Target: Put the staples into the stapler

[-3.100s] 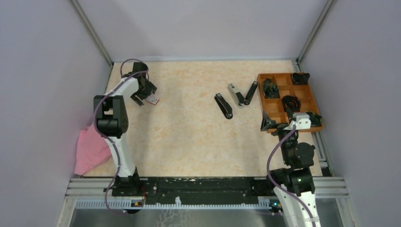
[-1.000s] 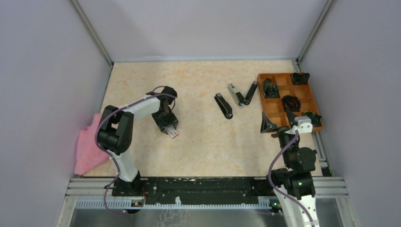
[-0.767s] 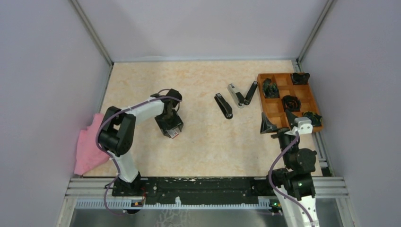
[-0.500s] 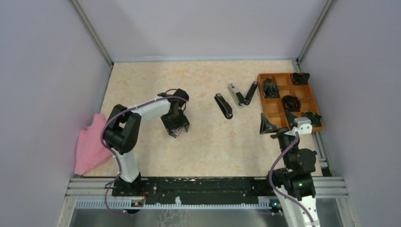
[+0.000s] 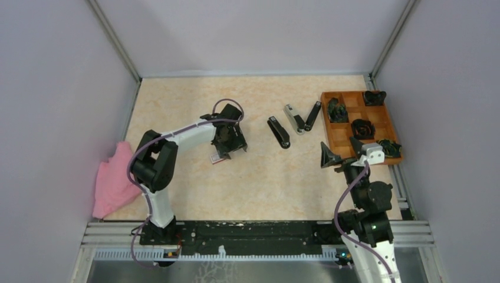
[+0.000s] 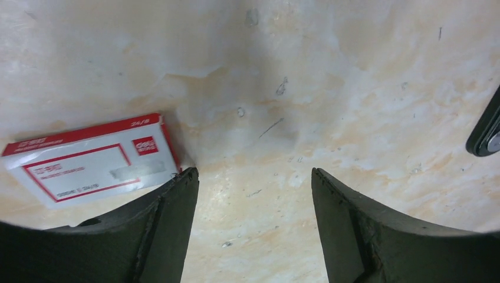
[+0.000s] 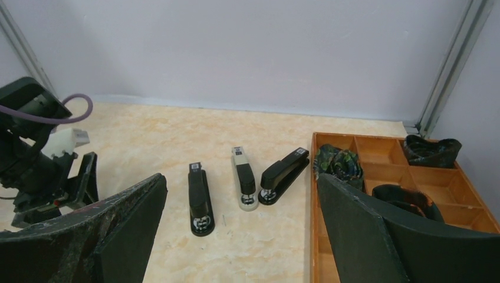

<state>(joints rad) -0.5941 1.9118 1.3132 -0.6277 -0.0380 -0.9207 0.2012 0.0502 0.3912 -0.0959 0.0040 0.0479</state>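
Marbled beige table (image 5: 265,183) carries everything, and the wooden tray (image 5: 345,92) at its right edge serves as the fixed mark. Far to the tray's left, at the opposite edge, lies a pink cloth (image 5: 115,183).

Just left of the tray three staplers lie flat. A black stapler (image 5: 279,131) is farthest from it, a grey-topped stapler (image 5: 293,118) comes next, and a third stapler (image 5: 312,115) is nearest. Which one is meant I cannot tell.

The right gripper (image 5: 341,151) hangs at the tray's near-left corner, jaws spread wide on nothing. The left gripper (image 6: 253,177) stands well left of the tray, beyond the staplers and low over the table, jaws apart with bare table between them.

A red-and-white box (image 6: 94,159) lies flat just outside those jaws, on the side away from the tray, its long axis running across the wrist view. The staples show loose nowhere; probably they are in that box. If so, the left gripper is much the nearer, and would need to shift sideways, away from the tray, and make about a quarter turn to straddle the box across its short width.
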